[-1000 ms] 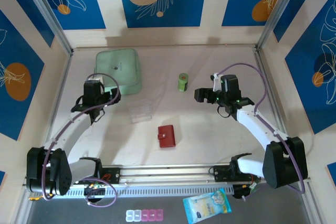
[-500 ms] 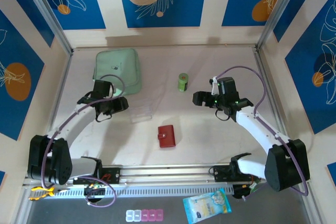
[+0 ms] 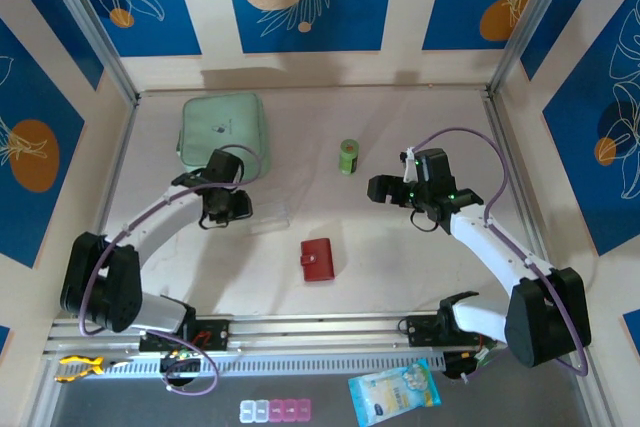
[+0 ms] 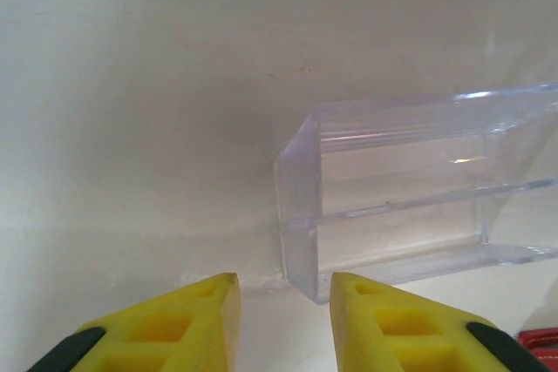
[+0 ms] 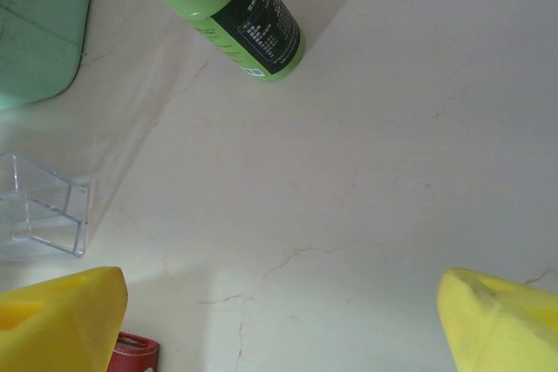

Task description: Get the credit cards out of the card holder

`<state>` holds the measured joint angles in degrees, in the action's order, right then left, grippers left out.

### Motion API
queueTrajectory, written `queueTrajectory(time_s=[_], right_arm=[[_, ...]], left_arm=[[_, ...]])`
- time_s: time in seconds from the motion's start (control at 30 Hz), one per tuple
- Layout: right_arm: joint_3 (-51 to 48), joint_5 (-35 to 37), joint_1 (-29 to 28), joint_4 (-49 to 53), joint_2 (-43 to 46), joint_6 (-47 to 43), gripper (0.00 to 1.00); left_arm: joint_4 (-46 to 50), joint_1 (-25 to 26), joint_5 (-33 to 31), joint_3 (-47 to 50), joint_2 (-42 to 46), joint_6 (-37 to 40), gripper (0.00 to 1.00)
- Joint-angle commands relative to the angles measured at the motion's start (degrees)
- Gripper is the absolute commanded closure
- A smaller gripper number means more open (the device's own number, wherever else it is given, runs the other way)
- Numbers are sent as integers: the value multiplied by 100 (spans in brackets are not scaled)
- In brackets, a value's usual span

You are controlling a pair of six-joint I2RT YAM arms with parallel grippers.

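Two grippers hang over the table [image 3: 420, 257], and you hold nothing in either one. The red card holder [image 3: 317, 259] lies shut on the table. Your left gripper [image 3: 240, 209] is past it on the left, right by a clear box [image 3: 272, 215], fingers close together with a small gap. Your right gripper [image 3: 378, 187] is past it on the right, fingers spread wide.

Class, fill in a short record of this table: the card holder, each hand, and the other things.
card holder: red, shut, flat on the table, untouched
left hand: fingers narrowly apart, empty, at the clear box corner
right hand: wide open, empty, over bare table
other things: green canister, mint-green case
progress: no card out yet
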<state>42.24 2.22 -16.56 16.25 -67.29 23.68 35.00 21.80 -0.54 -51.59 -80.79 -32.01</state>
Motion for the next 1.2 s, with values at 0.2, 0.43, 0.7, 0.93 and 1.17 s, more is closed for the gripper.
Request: queueTrajectory(time_s=[0.2, 0.43, 0.7, 0.93, 1.17], right_arm=[[-74, 21, -46, 80, 40, 57, 8], [-106, 0, -45, 71, 40, 60, 8], [-133, 7, -37, 88, 42, 49, 8], [-177, 10, -40, 106, 98, 42, 8], [-205, 16, -25, 128, 232, 19, 8]], left_arm=[[6, 181, -148, -242, -369, -241, 79], [16, 245, -183, -312, -555, -245, 86], [41, 338, -234, -406, -687, -261, 89], [108, 412, -332, -493, -752, -288, 82], [143, 506, -341, -647, -721, -330, 83]])
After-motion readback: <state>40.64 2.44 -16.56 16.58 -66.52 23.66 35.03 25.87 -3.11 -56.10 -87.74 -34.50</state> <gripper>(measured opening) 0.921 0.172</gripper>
